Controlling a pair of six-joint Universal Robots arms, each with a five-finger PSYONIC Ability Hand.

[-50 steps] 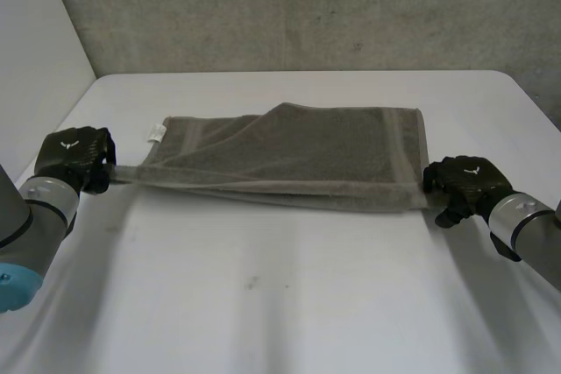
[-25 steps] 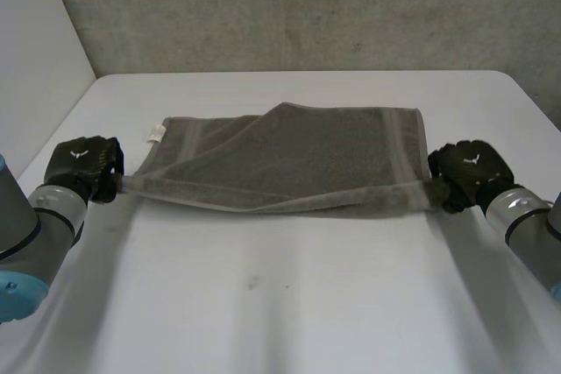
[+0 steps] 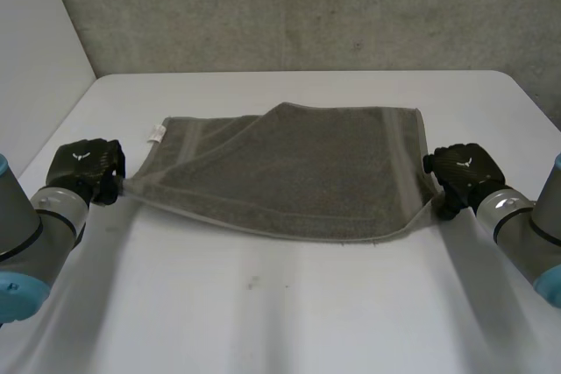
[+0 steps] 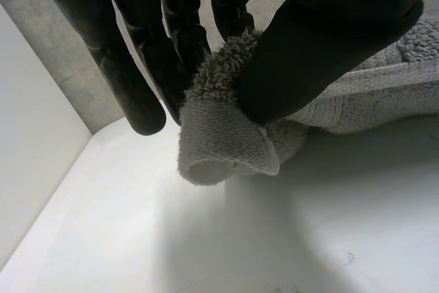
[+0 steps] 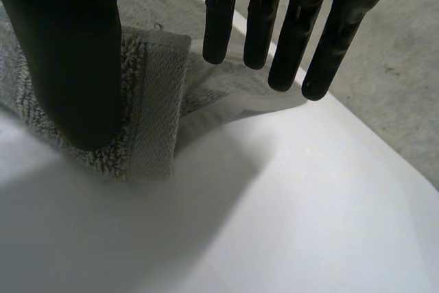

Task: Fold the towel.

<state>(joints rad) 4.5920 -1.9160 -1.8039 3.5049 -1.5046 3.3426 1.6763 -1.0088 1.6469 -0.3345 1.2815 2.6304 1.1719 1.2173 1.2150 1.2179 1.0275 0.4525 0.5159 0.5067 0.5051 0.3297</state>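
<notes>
Locate the towel [image 3: 289, 164] at the centre of the table [image 3: 280, 313]. At its 9 o'clock, the left hand [image 3: 83, 164] pinches a corner between thumb and fingers. At its 3 o'clock, the right hand [image 3: 460, 168] clamps a corner under its thumb, fingers straight. The near edge sags between them.

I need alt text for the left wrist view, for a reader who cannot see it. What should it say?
The left hand pinches a corner of the grey towel between thumb and fingers, lifted off the white table. The rest of the towel trails away behind the thumb.
</notes>
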